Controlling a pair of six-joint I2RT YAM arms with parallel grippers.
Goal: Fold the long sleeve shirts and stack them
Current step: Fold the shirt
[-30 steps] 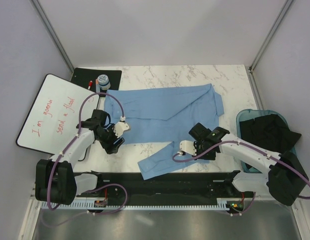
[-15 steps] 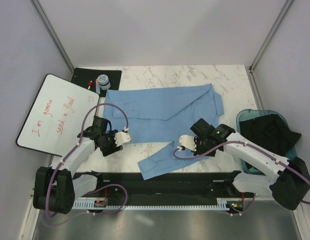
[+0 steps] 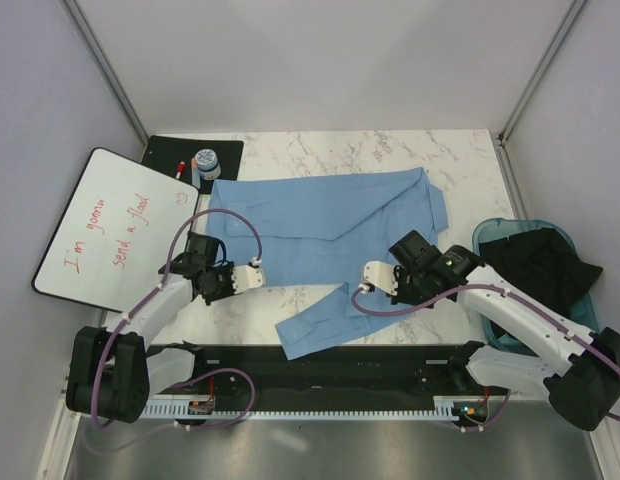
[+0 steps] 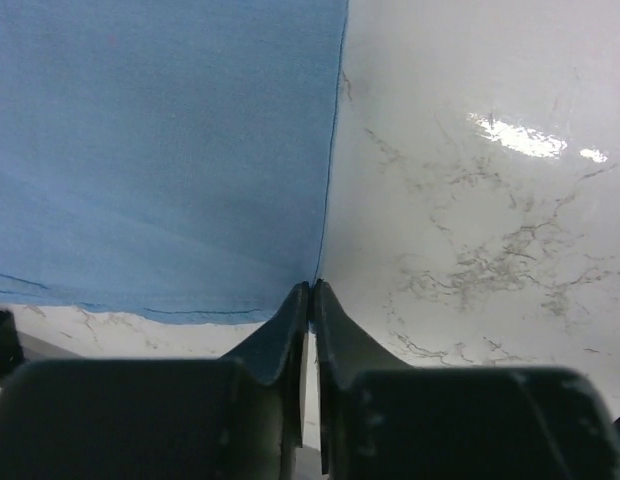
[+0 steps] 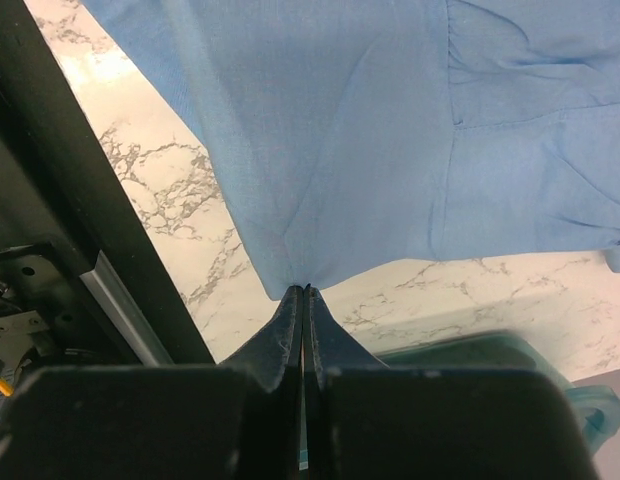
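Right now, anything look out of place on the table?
Dark cloth spills over the rim of the teal bin at the right. The blue shirt lies flat, but one sleeve trails askew toward the near edge.

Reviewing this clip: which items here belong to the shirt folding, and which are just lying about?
Job: light-blue long-sleeved cloth shirt, pinched at its edges by the left gripper and right gripper.
Lying about: white board with red writing; small round jar; black mat; teal plastic bin holding black cloth.
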